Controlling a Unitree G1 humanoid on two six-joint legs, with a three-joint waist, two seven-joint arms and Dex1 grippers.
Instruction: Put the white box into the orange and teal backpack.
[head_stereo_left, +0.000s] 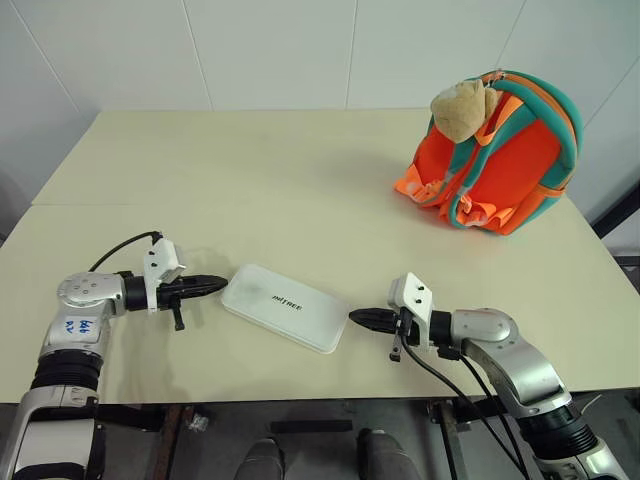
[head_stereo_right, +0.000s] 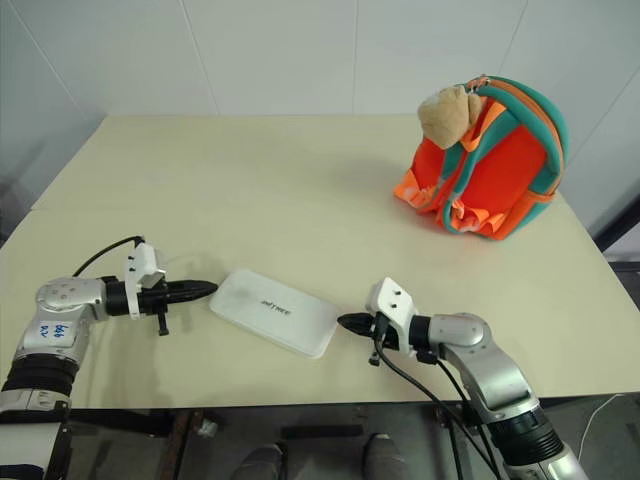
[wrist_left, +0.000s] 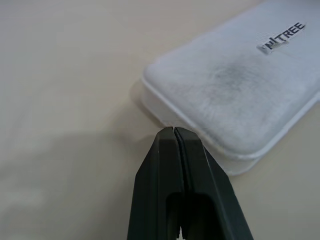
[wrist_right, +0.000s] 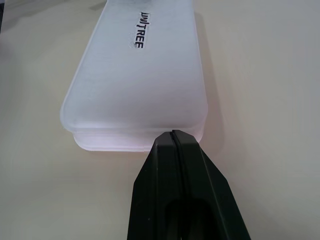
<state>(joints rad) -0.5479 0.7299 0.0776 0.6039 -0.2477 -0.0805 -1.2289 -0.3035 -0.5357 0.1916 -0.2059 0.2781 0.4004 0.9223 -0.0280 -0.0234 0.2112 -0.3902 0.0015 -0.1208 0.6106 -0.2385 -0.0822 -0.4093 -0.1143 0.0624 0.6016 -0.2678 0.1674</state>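
The white box (head_stereo_left: 284, 306) lies flat on the table near its front edge, dark lettering on top. My left gripper (head_stereo_left: 222, 285) is shut and empty, its tip at the box's left end (wrist_left: 170, 120). From the other side my right gripper (head_stereo_left: 354, 317) points at the box's right end (wrist_right: 140, 135), also shut with nothing in it. Both tips sit close to the box; contact cannot be told. The orange and teal backpack (head_stereo_left: 510, 165) stands upright at the far right of the table, a tan plush toy (head_stereo_left: 461, 108) hanging at its top.
The cream table (head_stereo_left: 270, 190) stretches wide between the box and the backpack. Its front edge runs just below both arms. A white wall rises behind the table.
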